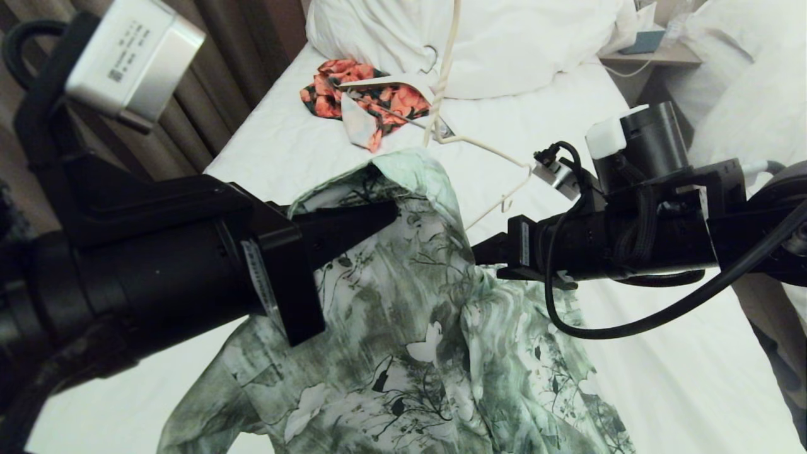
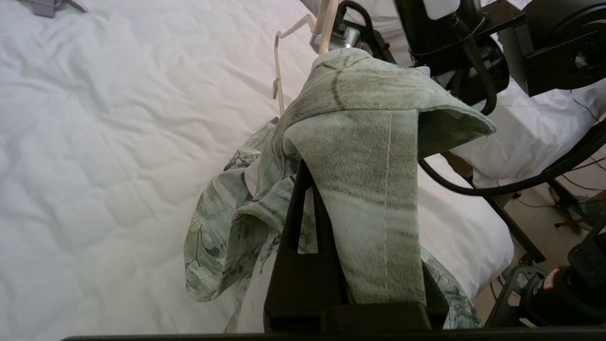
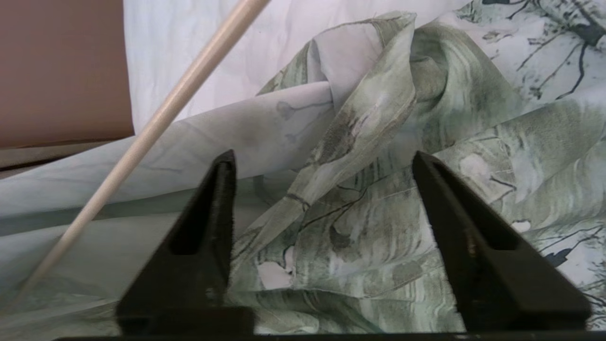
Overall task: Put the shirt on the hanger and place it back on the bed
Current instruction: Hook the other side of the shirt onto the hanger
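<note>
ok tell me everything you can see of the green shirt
The shirt is thin, crumpled woven fabric, mottled green and white with white flowers and dark stems. Its lower part sprawls on the bed's white sheet; one fold is lifted into a peak, pinched in the shut left end effector. The open right end effector faces its folds. The cream hanger passes beside the peak.

Brown curtains [image 1: 208,57] hang in folds along far left side of room. Wooden nightstand [image 1: 656,57] stands at upper right, blue box [image 1: 643,43] and white cable on top. Second bed [image 1: 750,107] with rumpled white duvet at right. Pale floor [image 2: 544,213] with loose cables. Warm, soft indoor light.
</note>
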Available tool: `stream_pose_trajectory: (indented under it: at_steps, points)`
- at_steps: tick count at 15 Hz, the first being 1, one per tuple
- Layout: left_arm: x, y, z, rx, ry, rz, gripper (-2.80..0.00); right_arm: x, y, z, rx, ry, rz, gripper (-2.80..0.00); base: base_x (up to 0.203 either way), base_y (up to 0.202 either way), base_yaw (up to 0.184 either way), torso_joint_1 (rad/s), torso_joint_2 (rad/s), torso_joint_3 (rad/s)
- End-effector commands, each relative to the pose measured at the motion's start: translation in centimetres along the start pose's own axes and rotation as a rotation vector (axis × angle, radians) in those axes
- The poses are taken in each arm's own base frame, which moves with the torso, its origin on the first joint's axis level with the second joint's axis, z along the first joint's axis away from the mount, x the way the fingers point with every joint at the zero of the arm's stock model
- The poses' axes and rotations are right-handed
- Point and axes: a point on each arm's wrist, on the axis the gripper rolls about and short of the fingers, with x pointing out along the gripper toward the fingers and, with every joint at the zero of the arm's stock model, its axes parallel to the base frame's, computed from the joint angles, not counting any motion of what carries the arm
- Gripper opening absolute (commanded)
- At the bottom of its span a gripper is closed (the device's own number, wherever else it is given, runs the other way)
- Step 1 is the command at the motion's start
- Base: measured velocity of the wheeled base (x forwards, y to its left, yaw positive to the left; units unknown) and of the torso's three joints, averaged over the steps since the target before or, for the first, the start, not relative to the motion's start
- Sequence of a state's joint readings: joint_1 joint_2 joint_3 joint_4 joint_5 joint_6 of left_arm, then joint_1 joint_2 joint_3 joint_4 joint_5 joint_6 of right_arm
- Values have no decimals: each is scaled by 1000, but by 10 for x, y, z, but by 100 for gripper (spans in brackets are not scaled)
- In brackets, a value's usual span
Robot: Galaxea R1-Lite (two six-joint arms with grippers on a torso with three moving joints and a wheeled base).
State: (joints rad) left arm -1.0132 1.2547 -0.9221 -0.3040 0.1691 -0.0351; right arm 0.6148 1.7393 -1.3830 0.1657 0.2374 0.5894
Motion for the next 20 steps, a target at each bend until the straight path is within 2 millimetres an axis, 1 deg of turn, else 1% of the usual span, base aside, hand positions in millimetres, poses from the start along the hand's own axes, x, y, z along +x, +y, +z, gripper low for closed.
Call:
stream_pose_trajectory:
  at_steps: [1, 3, 7, 8, 9, 13, 16, 20]
  points:
    - [0, 0, 0, -1, -4, 2, -280, 4, -1, -2, 3, 14, -2, 0, 0, 0, 0, 0, 0, 0]
    - [0, 0, 1, -1, -5, 2, -280, 10, -3, -3, 4, 22, -10, 0, 0, 0, 0, 0, 0, 0]
    - [0, 1, 1, -2, -9, 3, -280, 28, -5, -5, -3, 31, -6, 0, 0, 0, 0, 0, 0, 0]
    - [0, 1, 1, -2, -9, 3, -280, 29, -5, -4, -4, 26, -3, 0, 0, 0, 0, 0, 0, 0]
    - [0, 1, 1, -2, -9, 5, -280, 31, -5, -5, -4, 28, -4, -280, 0, 0, 0, 0, 0, 0]
    - [0, 2, 2, -2, -11, 8, -280, 34, -7, -5, -1, 32, -9, -280, 0, 0, 0, 0, 0, 0]
    - [0, 7, 4, -4, -18, 37, -280, 37, -7, -4, -3, 17, 0, -280, 0, 0, 0, 0, 0, 0]
    - [4, 9, 2, -3, -2, 45, -280, 19, -18, 10, 21, -58, -47, -280, 0, 0, 0, 0, 0, 0]
